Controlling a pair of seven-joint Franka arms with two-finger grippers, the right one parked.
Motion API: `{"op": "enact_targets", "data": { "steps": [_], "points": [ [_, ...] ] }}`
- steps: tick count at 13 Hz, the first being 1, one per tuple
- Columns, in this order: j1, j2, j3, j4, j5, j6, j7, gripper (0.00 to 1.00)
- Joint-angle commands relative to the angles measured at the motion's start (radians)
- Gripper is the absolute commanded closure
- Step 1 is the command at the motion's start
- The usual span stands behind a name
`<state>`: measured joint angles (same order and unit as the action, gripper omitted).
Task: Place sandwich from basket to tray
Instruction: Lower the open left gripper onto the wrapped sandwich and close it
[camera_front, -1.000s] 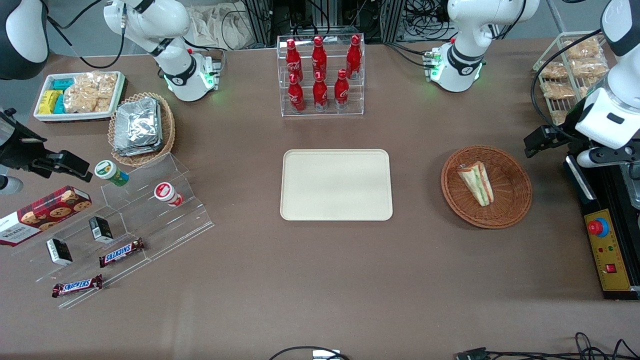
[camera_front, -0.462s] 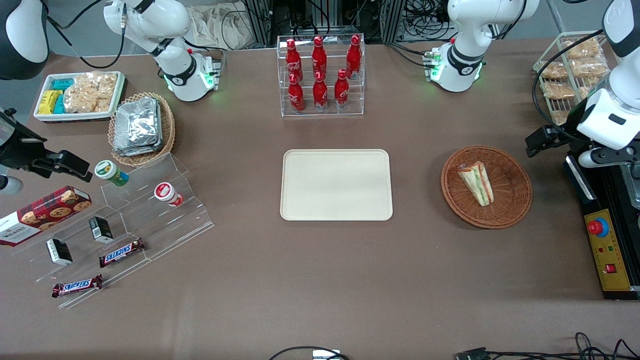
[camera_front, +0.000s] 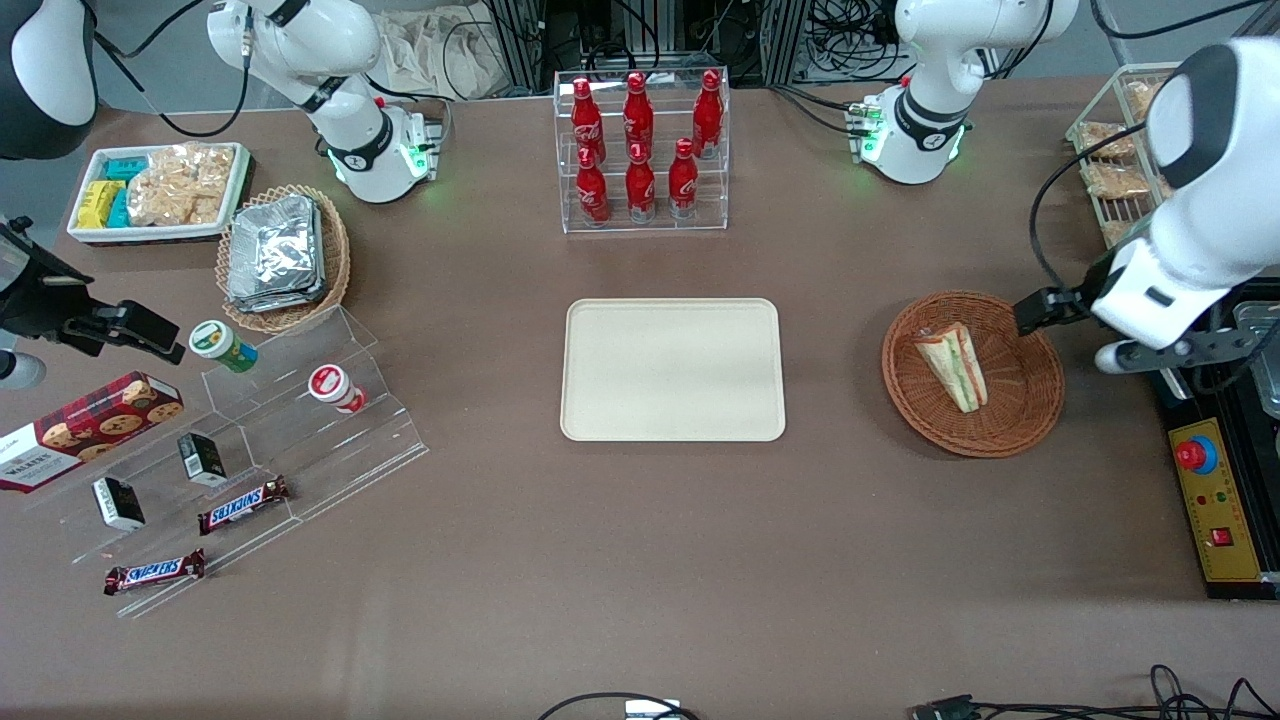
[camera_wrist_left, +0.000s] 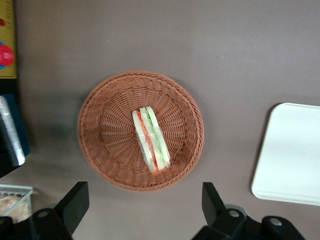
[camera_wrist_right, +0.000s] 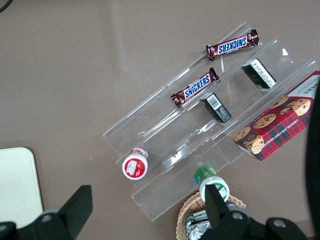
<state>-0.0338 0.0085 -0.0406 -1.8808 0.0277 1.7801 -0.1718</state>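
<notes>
One sandwich (camera_wrist_left: 151, 140) lies flat in the middle of the basket (camera_wrist_left: 100, 107), with the tray (camera_front: 672, 370) well apart from it and bare, while the gripper (camera_wrist_left: 142, 210) hangs above the basket's rim, fingers (camera_wrist_left: 75, 202) spread wide, apparently lining up to straddle the wedge.

"SNICKERS" on two bars (camera_wrist_right: 201, 87) (camera_wrist_right: 233, 45); "WALKERS" on cookie box (camera_front: 85, 427).

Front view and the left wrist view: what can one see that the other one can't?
Only the front view shows the red bottles, the foil packets and the Snickers bars. Both views show the open gripper above the table beside the basket. Both show the sandwich lying in the basket and the bare tray.
</notes>
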Motion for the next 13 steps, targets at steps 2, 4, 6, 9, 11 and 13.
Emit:
{"op": "enact_targets", "data": {
  "steps": [2,4,6,9,11,13],
  "points": [
    [0.015,-0.024,-0.002,-0.297,0.014,0.294,-0.006,0.0],
    [0.015,0.001,-0.001,-0.403,0.012,0.448,-0.006,0.0],
    [0.015,0.062,0.001,-0.429,0.011,0.527,-0.006,0.0],
    [0.017,0.116,0.001,-0.51,0.011,0.691,-0.006,0.0],
    [0.017,0.142,0.005,-0.521,0.012,0.711,-0.005,0.0],
    [0.015,0.145,0.005,-0.521,0.012,0.713,-0.005,0.0]
  ]
}}
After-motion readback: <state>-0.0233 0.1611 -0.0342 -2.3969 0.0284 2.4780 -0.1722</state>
